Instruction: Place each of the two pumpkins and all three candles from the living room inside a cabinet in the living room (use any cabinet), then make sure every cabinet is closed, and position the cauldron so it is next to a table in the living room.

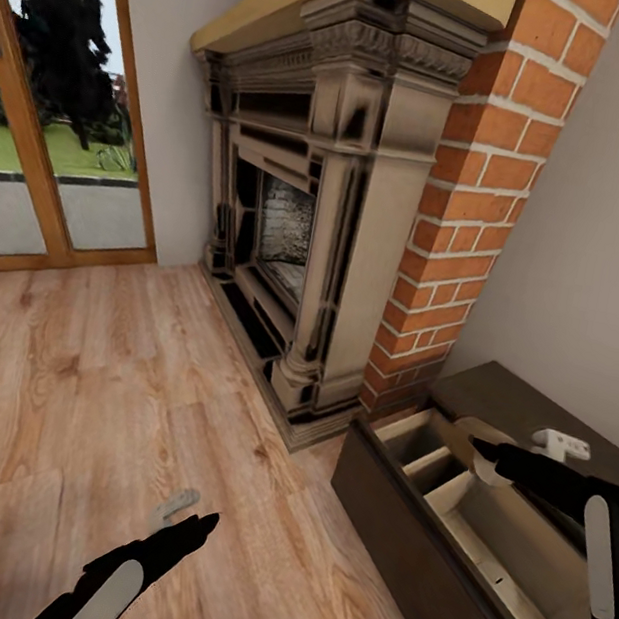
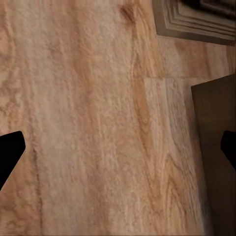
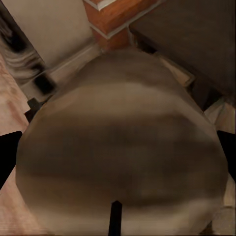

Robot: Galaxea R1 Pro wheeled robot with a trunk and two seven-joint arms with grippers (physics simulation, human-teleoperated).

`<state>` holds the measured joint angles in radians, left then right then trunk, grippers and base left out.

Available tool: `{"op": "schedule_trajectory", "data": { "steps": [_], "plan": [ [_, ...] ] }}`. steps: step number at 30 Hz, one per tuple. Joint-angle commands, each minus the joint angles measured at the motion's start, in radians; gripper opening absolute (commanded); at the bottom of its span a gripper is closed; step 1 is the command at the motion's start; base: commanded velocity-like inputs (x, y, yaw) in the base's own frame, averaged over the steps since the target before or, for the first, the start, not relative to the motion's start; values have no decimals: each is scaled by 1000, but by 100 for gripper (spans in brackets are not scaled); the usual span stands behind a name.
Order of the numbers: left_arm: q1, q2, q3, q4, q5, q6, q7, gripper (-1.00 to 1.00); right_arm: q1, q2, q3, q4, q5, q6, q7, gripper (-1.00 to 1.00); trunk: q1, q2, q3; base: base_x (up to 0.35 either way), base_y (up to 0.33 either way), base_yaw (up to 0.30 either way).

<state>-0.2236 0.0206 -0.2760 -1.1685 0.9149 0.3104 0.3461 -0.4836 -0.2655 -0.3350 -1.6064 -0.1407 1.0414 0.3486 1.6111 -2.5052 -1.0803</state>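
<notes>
My right claw (image 1: 482, 460) grips a round tan-brown banded object (image 3: 123, 152) | hovering directly above the open low dark-brown wooden cabinet (image 1: 393, 527) compartments | left claw (image 1: 193, 527) spread open, empty, over floor.

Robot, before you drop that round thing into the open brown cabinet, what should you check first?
1. Low dark-brown wooden cabinet open: ok, its pale inner compartments show.
2. Right hand gripping the round tan banded object: ok, a finger sits on each side of it.
3. Object above the opening: ok, it seems to hang over the end by the red brick column.
4. Which task item it is: cannot tell, too blurred.
5. Space below it free: cannot tell, the object hides it.
6. Left hand out of the way: ok, open over the wooden plank floor.
</notes>
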Motion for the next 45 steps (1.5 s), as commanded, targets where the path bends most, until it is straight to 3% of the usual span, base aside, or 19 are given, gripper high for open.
{"op": "schedule_trajectory", "data": {
  "steps": [1, 10, 18, 34, 37, 42, 45],
  "plan": [
    [0, 1, 8, -2, 9, 1, 9, 100, 3, 0, -2, 2, -10, 6, -2, -100, 0, 0, -1, 0, 0, -273],
    [0, 1, 28, -1, 7, 1, 9, 100, 27, 0, -36, 55, -4, 6, -2, -100, 0, 0, -6, 0, 0, -273],
    [0, 3, 29, 5, 6, 1, 11, 100, 28, 0, -37, 101, 0, 6, -2, -100, 0, 0, -10, 0, 0, -273],
    [1, 7, 30, 13, 7, 1, 12, 100, 24, 2, -37, 200, 55, 6, -3, -100, 0, 0, -20, 0, 0, -272],
    [9, 19, 47, 3, 8, 1, 12, 100, 23, 1, -38, 213, 59, 6, -5, -100, 0, 0, -21, 0, 0, -272],
    [25, 56, 117, -4, 12, 1, 7, 100, 20, 2, -38, 246, 85, 6, -29, -100, 0, 0, -24, 0, 0, -272],
    [30, 61, 132, -4, 10, 1, 8, 100, 19, 3, -39, 254, 94, 6, -37, -100, 0, 0, -25, 0, 0, -272]
  ]
}}
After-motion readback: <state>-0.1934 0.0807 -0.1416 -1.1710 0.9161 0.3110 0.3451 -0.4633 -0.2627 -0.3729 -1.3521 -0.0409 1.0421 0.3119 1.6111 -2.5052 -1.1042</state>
